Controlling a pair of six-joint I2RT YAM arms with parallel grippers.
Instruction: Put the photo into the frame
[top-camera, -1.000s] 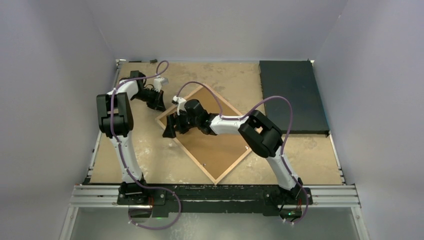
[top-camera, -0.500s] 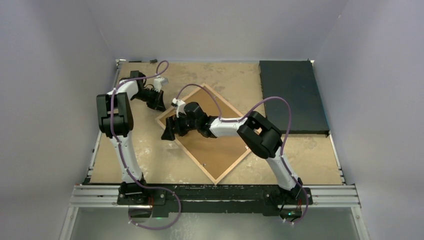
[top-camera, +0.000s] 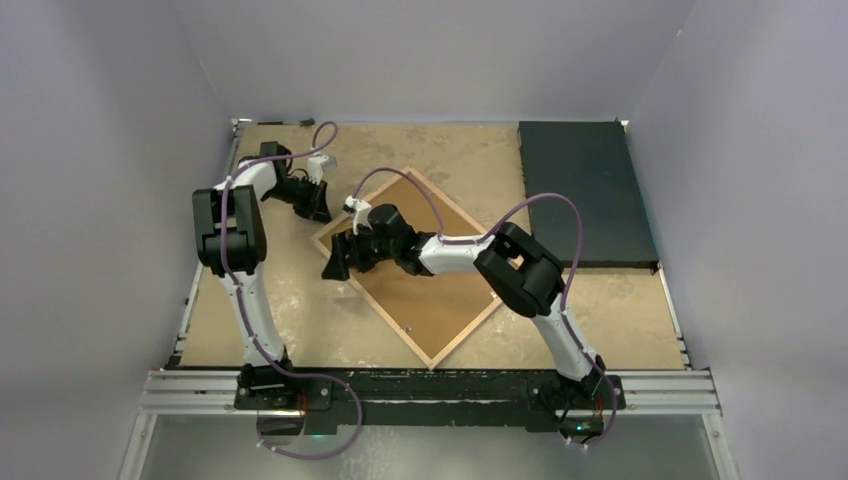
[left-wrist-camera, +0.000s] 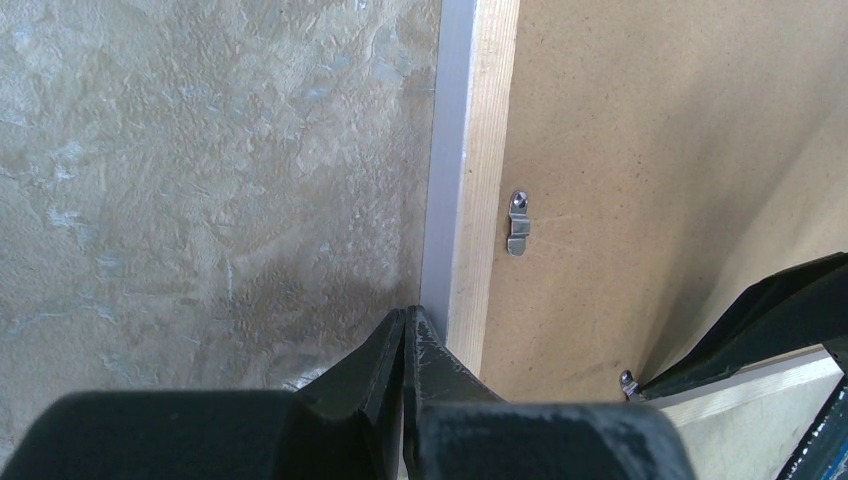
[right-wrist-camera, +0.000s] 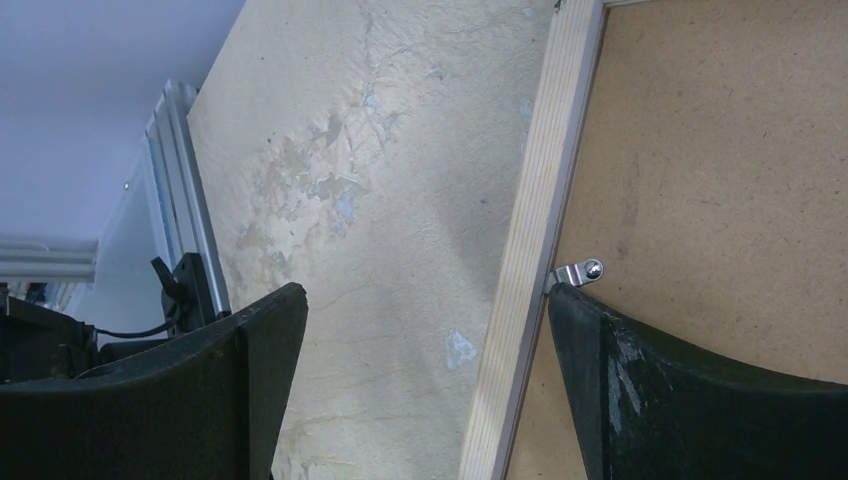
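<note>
Your left tool (left-wrist-camera: 405, 330) is pinched fully together with nothing between its fingers. Its tips sit right at the outer edge of the frame (left-wrist-camera: 487, 150), and that rim runs straight away from them in the wrist view. The left arm reaches out over the far-left part of the tabletop (top-camera: 300, 300), with its wrist turned in towards the frame's left corner.

The frame lies back-up and flat, set as a diamond near the middle. Its long axis runs from far left to near right, and the brown backing board (left-wrist-camera: 650, 150) is seated inside the wood rim. A small metal clip (left-wrist-camera: 518, 222) lies on the board just inside that rim.

Your right tool (right-wrist-camera: 425, 300) is spread wide and straddles the frame's long left edge. One finger is out over bare tabletop and the other is over the board, its tip touching a second clip (right-wrist-camera: 578, 271). That arm reaches across the frame from the right, so it is the nearer one for working the clips.

The black mat (top-camera: 585, 190) lies well apart at the far right. You cannot see the photo in any view, so I judge the board must come out first.
</note>
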